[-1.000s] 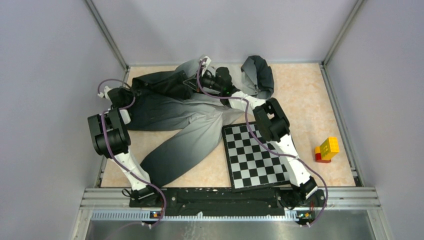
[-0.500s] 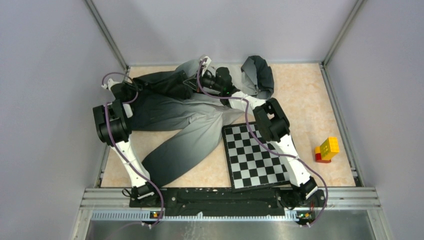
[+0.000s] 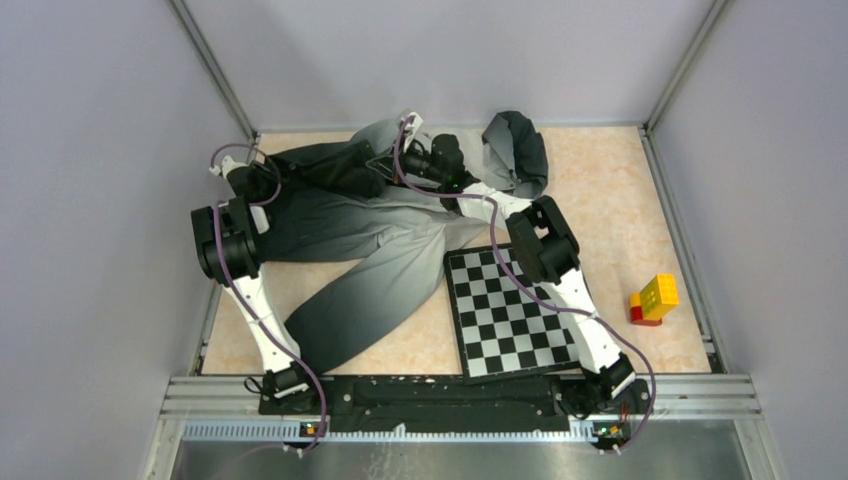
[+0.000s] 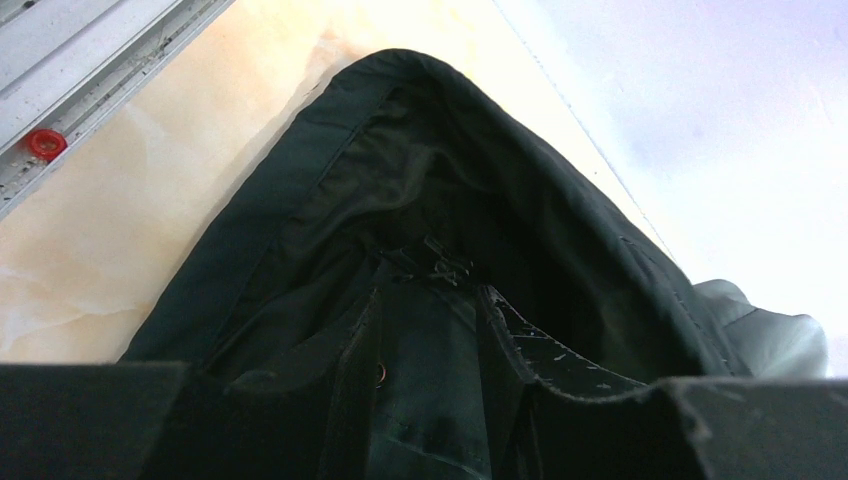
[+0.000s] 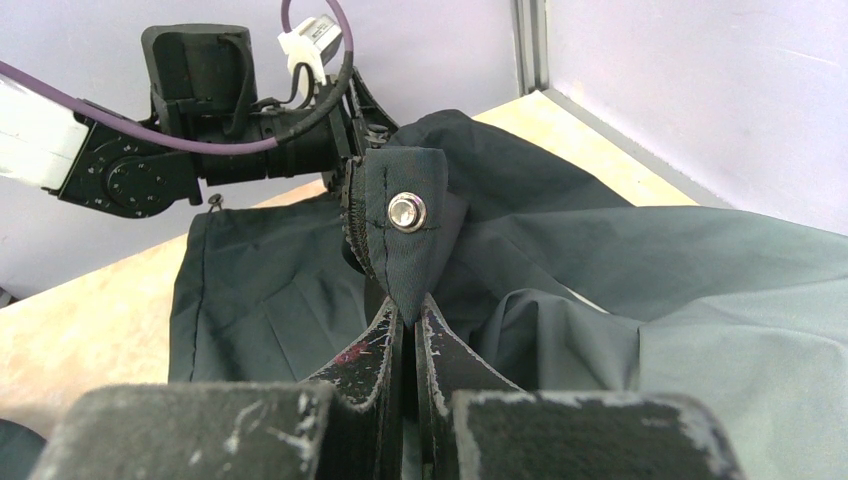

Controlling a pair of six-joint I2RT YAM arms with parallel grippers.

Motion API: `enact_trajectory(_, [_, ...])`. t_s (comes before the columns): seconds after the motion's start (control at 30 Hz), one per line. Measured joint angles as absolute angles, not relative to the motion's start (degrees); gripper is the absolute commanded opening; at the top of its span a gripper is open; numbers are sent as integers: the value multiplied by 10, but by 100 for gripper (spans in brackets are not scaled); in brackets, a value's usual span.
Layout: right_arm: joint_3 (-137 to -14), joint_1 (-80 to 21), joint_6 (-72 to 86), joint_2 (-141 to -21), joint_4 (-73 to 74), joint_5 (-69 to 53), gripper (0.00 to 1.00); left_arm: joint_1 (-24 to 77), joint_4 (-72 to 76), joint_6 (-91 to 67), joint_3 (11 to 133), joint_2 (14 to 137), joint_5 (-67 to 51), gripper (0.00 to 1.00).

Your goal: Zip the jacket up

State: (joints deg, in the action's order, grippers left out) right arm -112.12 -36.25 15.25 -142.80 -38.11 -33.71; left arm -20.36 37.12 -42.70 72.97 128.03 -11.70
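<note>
The jacket (image 3: pixel 360 250) lies spread over the back left and middle of the table, fading from light grey to charcoal, with its hood (image 3: pixel 520 150) at the back. My right gripper (image 3: pixel 383 163) is shut (image 5: pixel 410 305) on a dark front flap (image 5: pixel 405 250) of the jacket that carries a silver snap and zipper teeth, and holds it raised. My left gripper (image 3: pixel 258 178) is at the jacket's dark left end. In the left wrist view its fingers stand apart (image 4: pixel 432 300) with dark jacket fabric (image 4: pixel 300 200) between them and a small zipper part just beyond the tips.
A chessboard (image 3: pixel 510 310) lies at the front right, partly under my right arm. A yellow and red block stack (image 3: pixel 652 298) stands near the right wall. A metal rail with a red knob (image 4: pixel 44 142) runs along the left edge, close to my left arm.
My left arm has moved away from me and a little down, bringing its gripper onto the jacket's dark left end. The right arm and the jacket have not moved.
</note>
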Motion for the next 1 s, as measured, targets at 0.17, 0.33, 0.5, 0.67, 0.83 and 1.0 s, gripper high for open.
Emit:
enact_trajectory(0.17, [-1121, -362, 153, -1428, -381, -337, 0, -203, 373, -434, 743, 1283, -117, 58])
enact_trajectory(0.33, [-1121, -362, 156, -1428, -381, -337, 0, -199, 362, -442, 759, 1292, -100, 62])
enact_trajectory(0.5, [-1121, -362, 157, -1428, -381, -337, 0, -187, 271, -451, 821, 1302, -34, 62])
enact_trajectory(0.67, [-1121, -362, 156, -1428, -381, -337, 0, -175, 185, -453, 892, 1322, 25, 61])
enact_trajectory(0.83, [-1121, -362, 156, -1428, -381, -336, 0, -170, 162, -448, 906, 1324, 38, 67])
enact_trajectory(1.0, [-1121, -362, 156, -1428, -381, -337, 0, -173, 192, -394, 880, 1312, -8, 71])
